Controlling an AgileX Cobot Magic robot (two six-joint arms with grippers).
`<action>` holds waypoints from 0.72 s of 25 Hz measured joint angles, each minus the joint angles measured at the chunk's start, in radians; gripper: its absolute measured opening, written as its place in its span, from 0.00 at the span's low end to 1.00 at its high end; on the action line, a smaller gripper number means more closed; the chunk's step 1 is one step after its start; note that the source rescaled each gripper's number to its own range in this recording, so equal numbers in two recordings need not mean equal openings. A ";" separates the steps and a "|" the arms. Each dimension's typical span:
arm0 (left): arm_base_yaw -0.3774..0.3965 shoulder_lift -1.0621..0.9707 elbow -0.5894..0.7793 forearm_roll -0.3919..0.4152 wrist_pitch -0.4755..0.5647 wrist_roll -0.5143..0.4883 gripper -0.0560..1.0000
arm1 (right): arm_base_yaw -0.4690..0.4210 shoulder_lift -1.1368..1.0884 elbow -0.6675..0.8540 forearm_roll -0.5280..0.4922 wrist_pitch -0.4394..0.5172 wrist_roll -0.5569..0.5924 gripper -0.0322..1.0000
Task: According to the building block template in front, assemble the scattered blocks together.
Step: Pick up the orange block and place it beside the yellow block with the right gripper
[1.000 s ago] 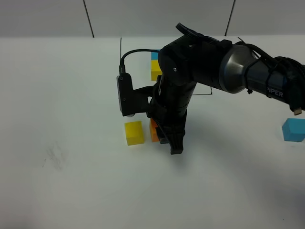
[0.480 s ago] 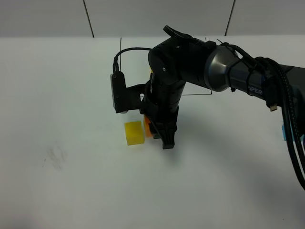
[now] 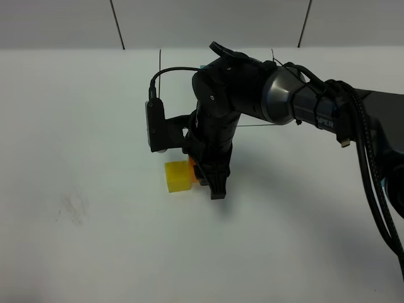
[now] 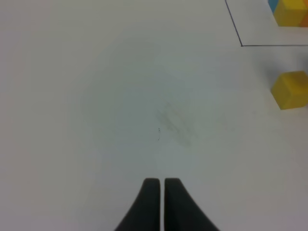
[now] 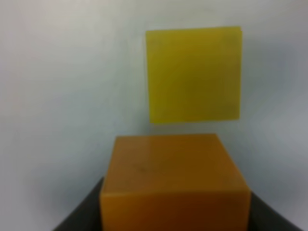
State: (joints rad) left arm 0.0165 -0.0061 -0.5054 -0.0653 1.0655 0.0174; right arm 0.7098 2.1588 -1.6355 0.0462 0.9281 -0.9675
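left claw: closed, fingers pressed together, holding nothing, hanging over bare bench; it does not show in the high view.
bench: white and plain, with a faint smudge at about 8 o'clock of the yellow block.
yellow block: lies loose and flat on the bench, near the middle.
orange block: at 3 o'clock of the yellow block, gripped on two opposite faces. The right wrist view shows a thin strip of bench between the two, so they are just beside each other, not touching. Whether it rests on the bench or hangs just above it I cannot tell.
right claw: clamped on the orange block, pointing down, its arm reaching across the middle.
building block template: at about 1 o'clock of the yellow block, inside its black frame; the arm hides most of it in the high view.
light blue block: all but hidden behind the arm at the right edge of the high view.
progress: early, by my reading. The first join is nearly made but not seated, and blue is left to fetch and add.
room: wide open bench from 6 to 9 o'clock of the pair. The frame line lies near at 12 o'clock. The face of orange towards yellow is free of jaws, so closing the gap looks unobstructed.
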 joint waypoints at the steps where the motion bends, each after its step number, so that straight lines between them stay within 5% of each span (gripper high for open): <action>1: 0.000 0.000 0.000 0.000 0.000 0.000 0.06 | 0.000 0.005 0.000 0.000 -0.003 0.000 0.47; 18: 0.000 0.000 0.000 0.000 0.001 0.000 0.06 | 0.000 0.016 -0.011 -0.054 -0.022 0.023 0.47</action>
State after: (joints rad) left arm 0.0165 -0.0061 -0.5054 -0.0653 1.0664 0.0174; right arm 0.7102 2.1748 -1.6470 -0.0074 0.9064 -0.9445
